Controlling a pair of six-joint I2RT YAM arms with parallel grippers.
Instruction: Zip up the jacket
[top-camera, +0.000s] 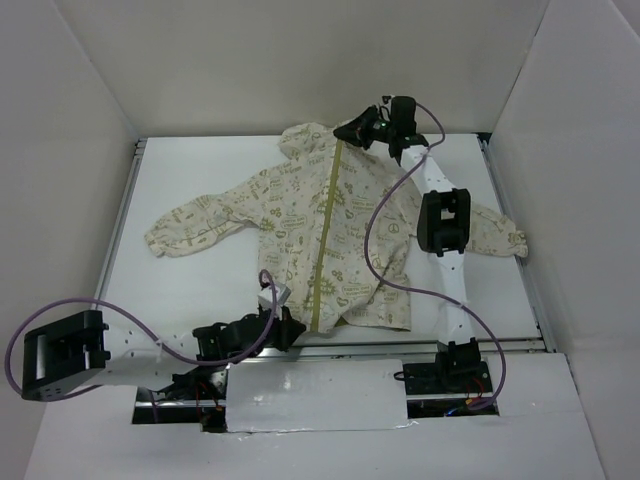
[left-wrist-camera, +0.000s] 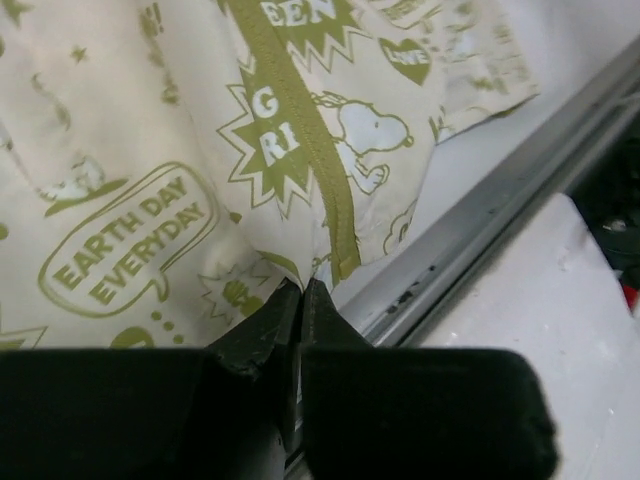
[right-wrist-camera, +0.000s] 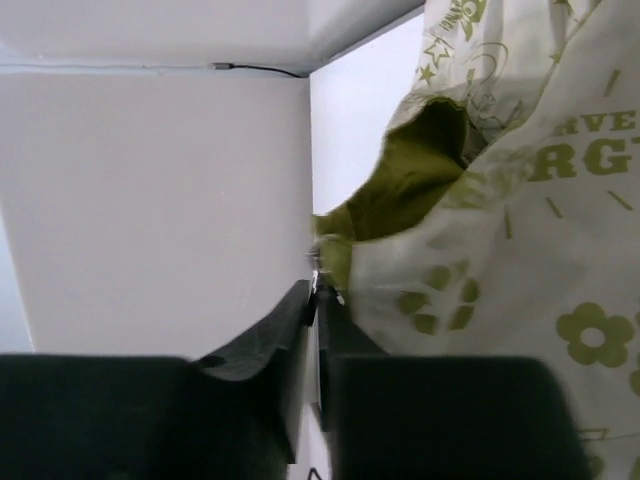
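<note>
Left claw (left-wrist-camera: 302, 288) pinches the jacket (top-camera: 290, 220) hem (left-wrist-camera: 270, 262); right claw (right-wrist-camera: 316, 290) nips its collar (right-wrist-camera: 345, 255); pulling between them could slip either grip.

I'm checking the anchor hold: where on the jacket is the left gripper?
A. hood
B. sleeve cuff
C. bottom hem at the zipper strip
C: the left gripper pinches the jacket at its bottom hem, at the foot of the zipper strip.

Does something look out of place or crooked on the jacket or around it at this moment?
Nothing is damaged. The jacket lies mostly flat, its collar end lifted by the right gripper, its zipper strip straight. Only the right arm's purple cable loops over its front, where it might snag.
</note>
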